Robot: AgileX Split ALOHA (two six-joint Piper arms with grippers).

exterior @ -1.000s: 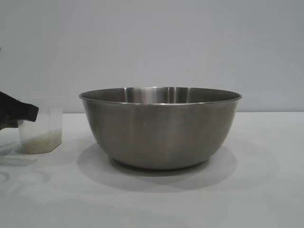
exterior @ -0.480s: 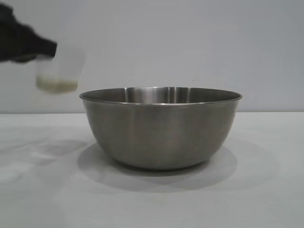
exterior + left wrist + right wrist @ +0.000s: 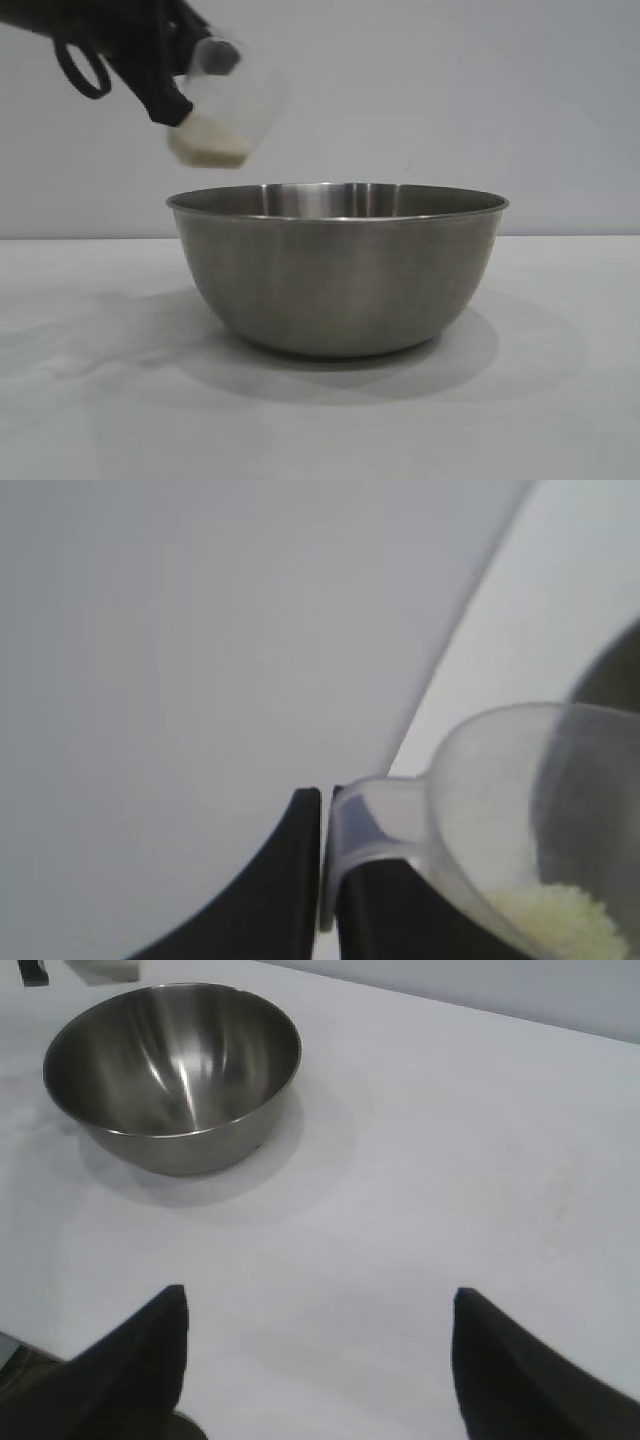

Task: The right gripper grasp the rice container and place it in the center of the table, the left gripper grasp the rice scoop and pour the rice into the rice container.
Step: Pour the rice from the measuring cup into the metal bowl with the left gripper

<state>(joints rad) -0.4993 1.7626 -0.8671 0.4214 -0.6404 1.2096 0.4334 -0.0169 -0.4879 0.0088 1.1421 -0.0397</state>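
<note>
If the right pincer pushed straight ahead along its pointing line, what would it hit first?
Bare table, most likely. The open right pincer points down at empty tabletop, and the steel mixing bowl sits off to one side of that line, though depth is hard to judge.

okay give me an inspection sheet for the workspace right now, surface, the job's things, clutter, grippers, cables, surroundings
Surface: white table, bare where seen.
Job's things: steel rice container upright at the table's middle, no rice seen inside; clear rice scoop tilted in the air above the container's left rim, rice gathered in its low corner.
Clutter: nothing seen.
Grippers: left gripper shut on the scoop's handle; right gripper open, empty, well back from the container.
Cables: a black loop on the left arm.
Surroundings: plain pale wall.
</note>
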